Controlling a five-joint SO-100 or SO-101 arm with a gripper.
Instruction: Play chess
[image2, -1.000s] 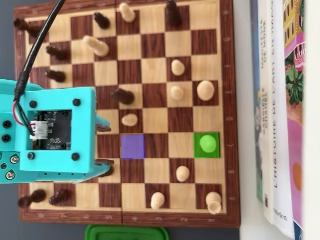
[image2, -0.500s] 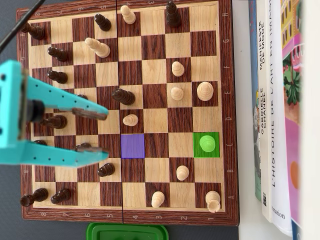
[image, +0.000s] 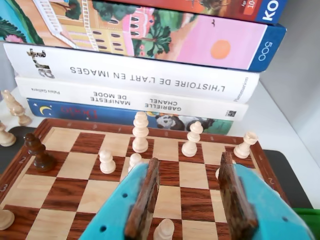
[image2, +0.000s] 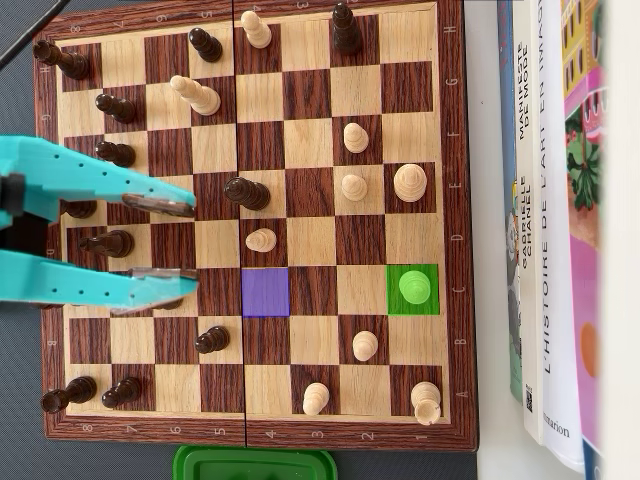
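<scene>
A wooden chessboard (image2: 455, 230) holds dark pieces on the left of the overhead view and white pieces towards the right. One square is tinted purple (image2: 265, 292). A green-tinted square holds a white piece (image2: 413, 288), which also shows in the wrist view (image: 191, 140). My teal gripper (image2: 190, 241) reaches in from the left, open and empty, hovering over the dark pieces. In the wrist view the gripper (image: 189, 159) has wood-faced fingers (image: 147, 192) spread over empty squares. A white pawn (image: 164, 230) stands below between them.
A stack of books (image: 150, 75) lies along the board's far edge, at the right in the overhead view (image2: 545, 230). A green container (image2: 255, 465) sits below the board. Captured white pieces (image: 15, 107) stand off the board at the left of the wrist view.
</scene>
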